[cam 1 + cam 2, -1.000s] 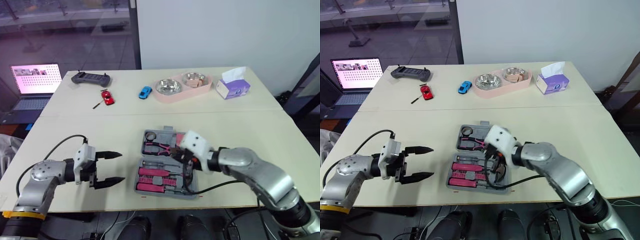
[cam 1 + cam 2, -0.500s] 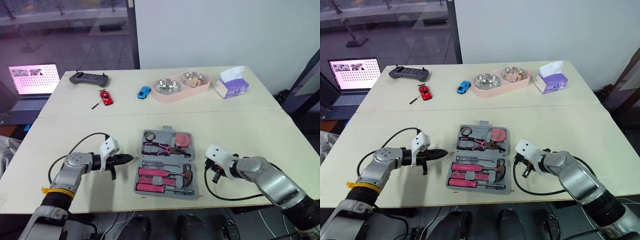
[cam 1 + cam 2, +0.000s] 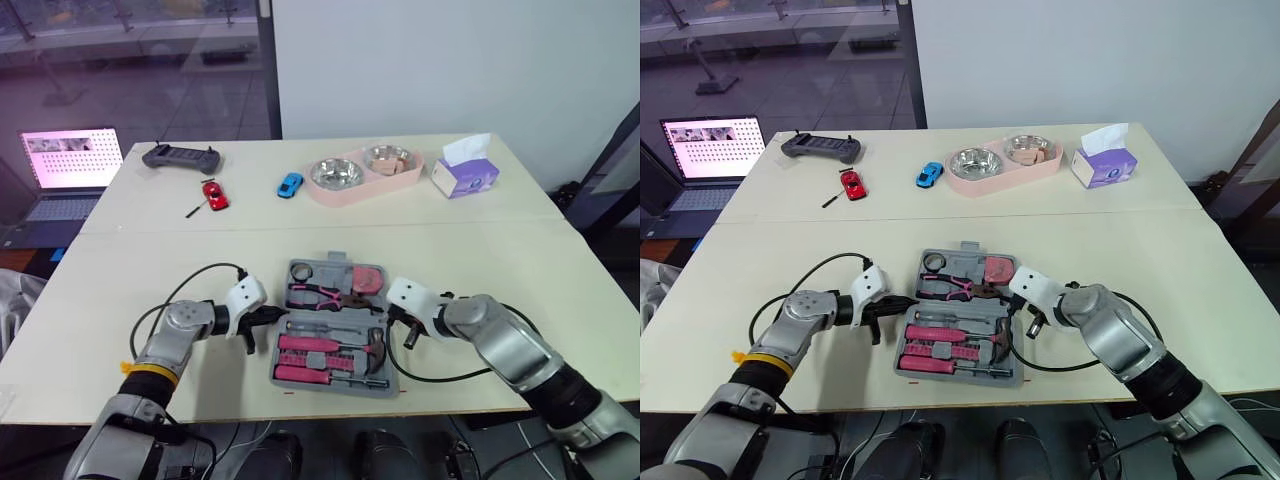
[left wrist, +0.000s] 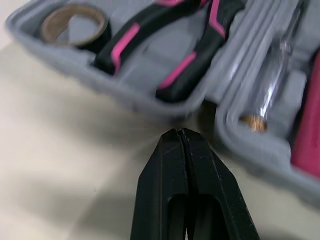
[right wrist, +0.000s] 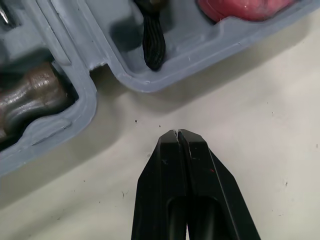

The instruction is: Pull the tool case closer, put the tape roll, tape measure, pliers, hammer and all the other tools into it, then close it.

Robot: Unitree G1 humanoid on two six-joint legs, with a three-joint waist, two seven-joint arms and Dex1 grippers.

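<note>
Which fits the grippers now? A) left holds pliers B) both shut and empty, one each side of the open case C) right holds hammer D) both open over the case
B: the left gripper and right gripper each show fingers pressed together on nothing, tips by the case rim; pliers and hammer lie inside.

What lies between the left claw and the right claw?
The open tool case, with tools in it, lies between the left claw and the right claw, one at each side edge, as the eye views show.
</note>
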